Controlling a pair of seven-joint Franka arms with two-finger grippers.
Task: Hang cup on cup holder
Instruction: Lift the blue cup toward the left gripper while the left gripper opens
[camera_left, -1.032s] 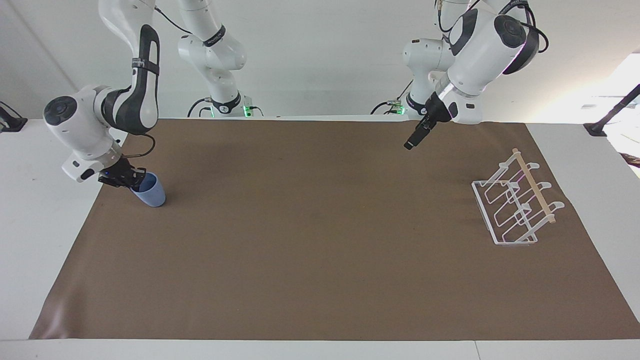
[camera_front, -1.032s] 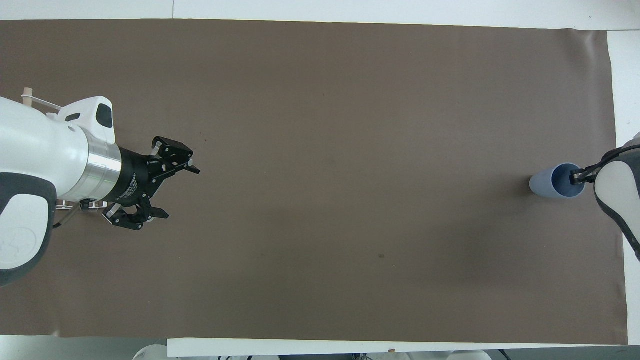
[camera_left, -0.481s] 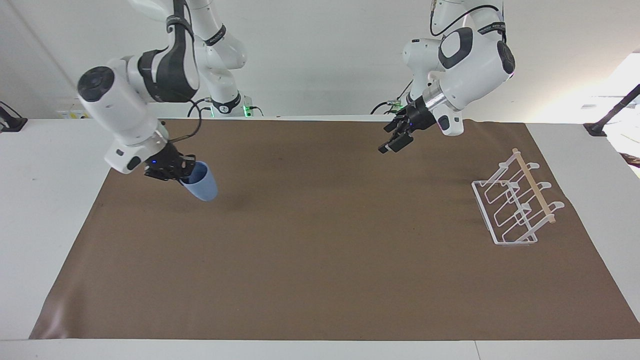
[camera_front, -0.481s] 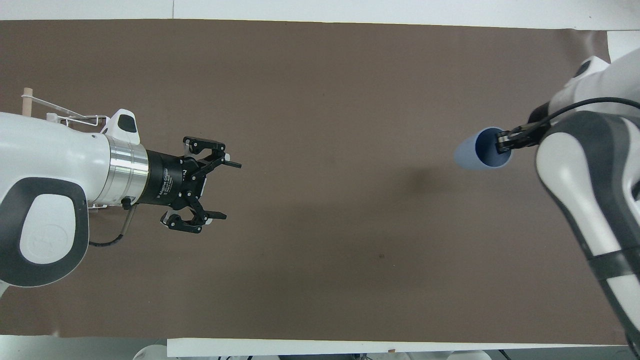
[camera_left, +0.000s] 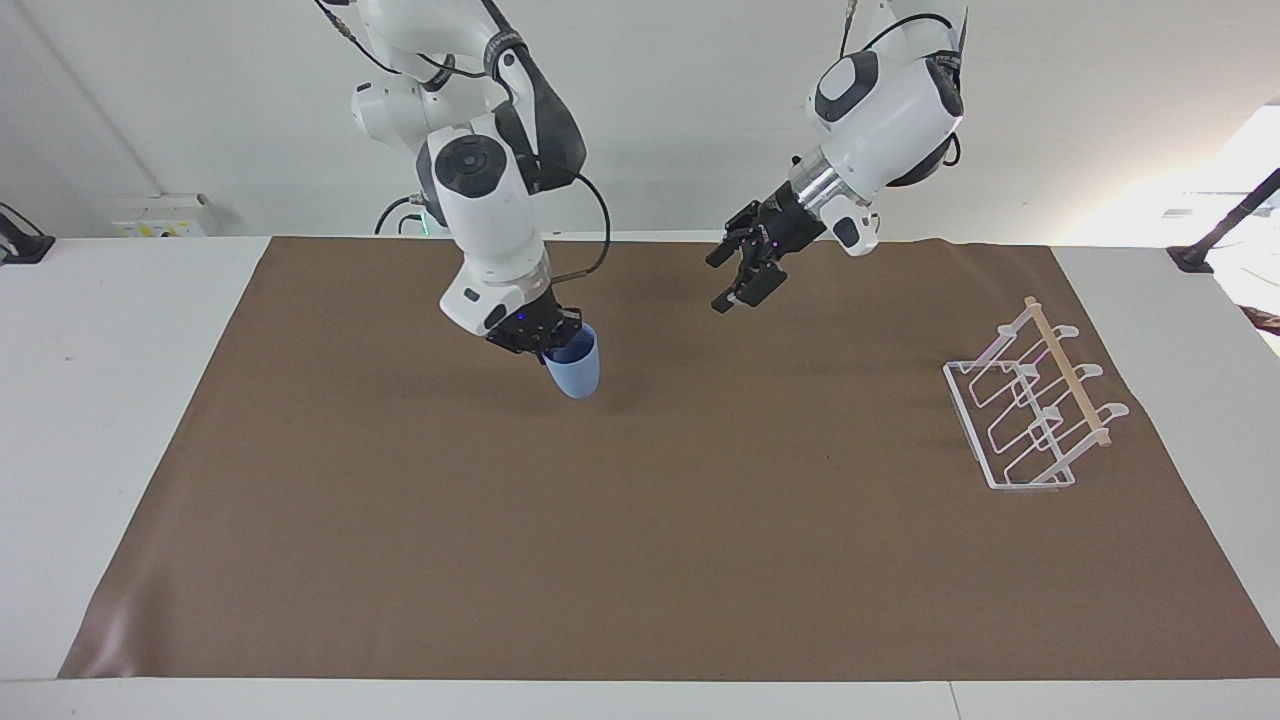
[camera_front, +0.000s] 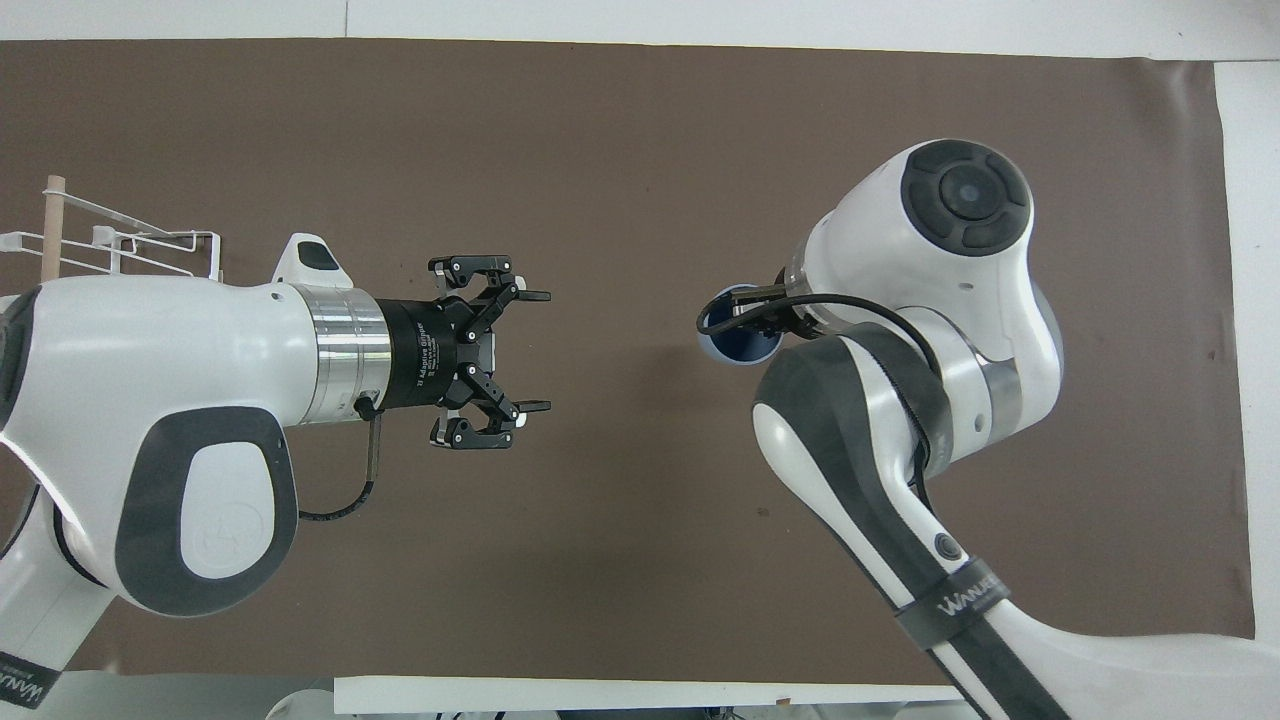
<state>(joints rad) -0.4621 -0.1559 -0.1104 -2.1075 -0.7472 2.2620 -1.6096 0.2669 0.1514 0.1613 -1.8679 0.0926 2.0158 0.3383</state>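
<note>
The light-blue cup (camera_left: 574, 368) hangs in the air over the middle of the brown mat, gripped at its rim by my right gripper (camera_left: 545, 343), rim up and slightly tilted. In the overhead view the cup (camera_front: 735, 340) is partly hidden under the right wrist, and the right gripper (camera_front: 768, 312) shows at its rim. My left gripper (camera_left: 742, 274) is open and empty, raised over the mat beside the cup, fingers pointing toward it; it also shows in the overhead view (camera_front: 530, 352). The white wire cup holder (camera_left: 1030, 410) with its wooden rod stands toward the left arm's end of the table, partly hidden by the left arm in the overhead view (camera_front: 110, 240).
A brown mat (camera_left: 640, 560) covers most of the white table (camera_left: 100, 400). A black clamp (camera_left: 1215, 240) sits at the table edge on the left arm's end.
My right gripper lifted the cup off the mat at the right arm's end and carried it to over the middle. My left gripper moved toward the middle, open.
</note>
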